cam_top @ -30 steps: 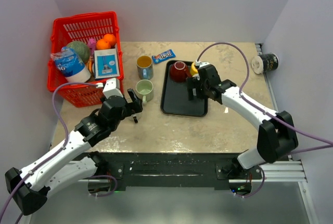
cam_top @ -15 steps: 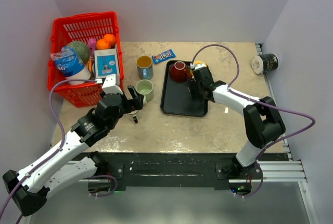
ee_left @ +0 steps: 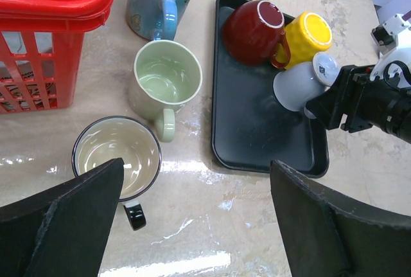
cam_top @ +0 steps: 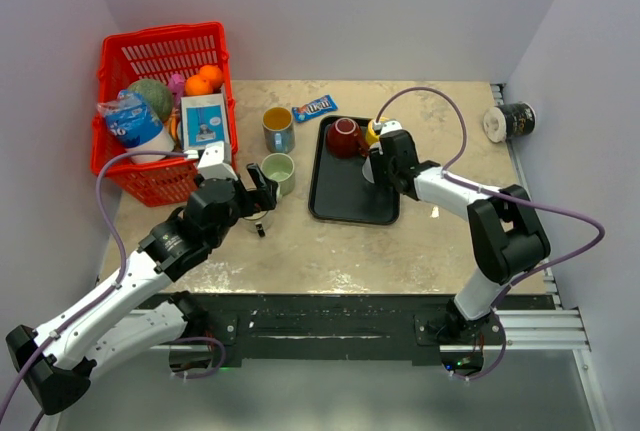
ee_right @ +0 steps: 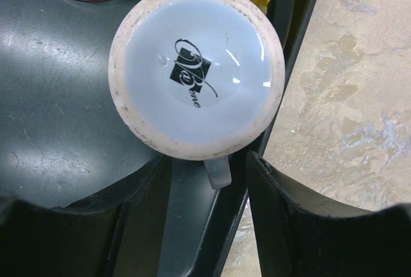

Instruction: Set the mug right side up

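A white mug stands bottom-up at the right side of the black tray, its base with a dark logo facing the right wrist camera. It also shows in the left wrist view. My right gripper is open, and the mug's small handle lies between its fingers with gaps on both sides. In the top view the right gripper sits right over this mug. My left gripper is open and empty above the table, left of the tray, beside a cream mug.
A red mug and a yellow mug lie on the tray's far end. A green mug and a blue mug stand upright left of it. There is a red basket far left, a candy bar at the far side and a can at right.
The right arm has moved so its elbow sits slightly farther left, while its gripper has stayed at the white mug. The left gripper has risen slightly.
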Controlling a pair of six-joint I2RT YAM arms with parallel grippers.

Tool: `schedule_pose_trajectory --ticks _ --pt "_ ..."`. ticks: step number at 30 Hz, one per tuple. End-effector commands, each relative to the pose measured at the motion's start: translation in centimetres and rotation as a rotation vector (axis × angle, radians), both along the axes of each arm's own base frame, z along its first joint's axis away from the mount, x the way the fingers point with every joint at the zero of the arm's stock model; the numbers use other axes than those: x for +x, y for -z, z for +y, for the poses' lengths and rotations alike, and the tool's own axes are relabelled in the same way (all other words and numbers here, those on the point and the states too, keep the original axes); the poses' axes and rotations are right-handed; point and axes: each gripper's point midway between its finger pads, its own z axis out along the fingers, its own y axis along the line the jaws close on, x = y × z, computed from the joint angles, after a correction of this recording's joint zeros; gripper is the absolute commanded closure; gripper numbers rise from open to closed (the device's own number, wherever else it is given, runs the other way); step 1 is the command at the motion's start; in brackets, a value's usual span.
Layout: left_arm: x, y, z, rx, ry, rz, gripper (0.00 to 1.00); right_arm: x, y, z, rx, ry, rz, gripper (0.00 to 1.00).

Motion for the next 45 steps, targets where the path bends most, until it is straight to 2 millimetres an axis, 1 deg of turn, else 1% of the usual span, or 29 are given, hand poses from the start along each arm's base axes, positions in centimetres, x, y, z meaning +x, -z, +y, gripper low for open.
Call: schedule_pose_trajectory --ticks 1,2,3,4,7,8,9,11,15,17,18,19,20,21,22,24,25,27,28,30,31,34,38,41,42,45 --pt "0.5 -2.4 -0.3 -0.033 0.002 -0.066 0.01 1.2 -1.1 0.9 0.038 -0.026 -0.067 0.48" --pt "0.5 -2.5 -0.3 -0.036 0.002 -0.067 0.01 1.1 -1.0 1.0 0.048 -0.038 -0.062 0.49" --pt "0.5 -2.4 -0.3 -0.035 0.001 -0.064 0.01 1.5 -1.5 1.3 0.060 -0.046 -0.084 0.50" --pt "0.5 -2.3 -0.3 -0.035 0.001 -0.064 0.01 1.5 -1.5 1.5 0.065 -0.054 -0.084 0.51" --pt "0.4 -2.3 -0.3 -0.038 0.001 -0.065 0.01 1.4 -0.9 1.9 0.070 -0.072 -0.054 0.58" --pt "0.4 -2.4 -0.2 -0.042 0.000 -0.068 0.01 1.4 -0.6 2.1 0.074 -0.077 -0.047 0.63" --pt "0.4 -2.4 -0.2 -0.043 0.000 -0.067 0.01 1.1 -0.3 2.0 0.067 -0.080 -0.023 0.65" --pt "0.3 -2.3 -0.2 -0.042 -0.001 -0.067 0.01 1.1 0.0 2.0 0.064 -0.080 -0.015 0.68" --pt "0.3 -2.1 -0.1 -0.043 -0.001 -0.065 0.01 1.2 0.1 1.9 0.055 -0.071 -0.008 0.71" --pt "0.3 -2.0 -0.2 -0.043 0.000 -0.061 0.01 1.2 0.2 1.7 0.049 -0.065 -0.007 0.75" --pt "0.2 -2.0 -0.2 -0.045 0.001 -0.060 0.01 1.2 0.2 1.7 0.049 -0.062 -0.006 0.78" --pt "0.2 -1.9 -0.3 -0.046 0.004 -0.060 0.01 1.2 0.2 1.7 0.050 -0.062 -0.008 0.87" --pt "0.2 -2.0 -0.2 -0.048 0.002 -0.061 0.01 1.2 0.1 1.7 0.053 -0.059 -0.007 0.92" --pt "0.2 -2.0 -0.2 -0.048 0.002 -0.061 0.01 1.2 0.0 1.7 0.055 -0.057 -0.012 0.95" --pt "0.2 -2.1 -0.2 -0.049 0.002 -0.062 0.01 1.2 -0.1 1.6 0.055 -0.053 -0.012 0.96" --pt "0.2 -2.1 -0.2 -0.050 0.003 -0.062 0.01 1.3 -0.2 1.6 0.053 -0.038 -0.011 0.91" --pt "0.2 -2.1 -0.3 -0.052 0.003 -0.062 0.01 1.4 -0.2 1.4 0.050 -0.033 -0.012 0.84" --pt "0.3 -2.2 -0.3 -0.051 0.005 -0.065 0.01 1.4 -0.3 1.5 0.054 -0.032 -0.012 0.78" --pt "0.3 -2.2 -0.3 -0.052 0.005 -0.066 0.01 1.4 -0.4 1.6 0.056 -0.034 -0.014 0.73" --pt "0.3 -2.2 -0.4 -0.053 0.007 -0.067 0.01 1.5 -0.6 1.5 0.062 -0.021 -0.023 0.68" --pt "0.3 -2.2 -0.4 -0.051 0.007 -0.066 0.01 1.5 -1.0 1.5 0.068 -0.022 -0.033 0.64" --pt "0.3 -2.1 -0.4 -0.051 0.007 -0.063 0.01 1.7 -1.4 1.5 0.074 -0.018 -0.046 0.60" --pt "0.3 -2.1 -0.4 -0.051 0.007 -0.063 0.01 1.8 -1.9 1.7 0.080 -0.017 -0.062 0.59" --pt "0.4 -2.1 -0.4 -0.051 0.007 -0.063 0.01 1.9 -2.2 1.6 0.082 -0.013 -0.072 0.62" --pt "0.4 -2.0 -0.5 -0.050 0.007 -0.062 0.01 2.0 -2.2 1.6 0.083 -0.011 -0.074 0.66" --pt "0.4 -2.0 -0.5 -0.050 0.010 -0.062 0.01 2.0 -2.4 1.5 0.082 -0.004 -0.083 0.69"
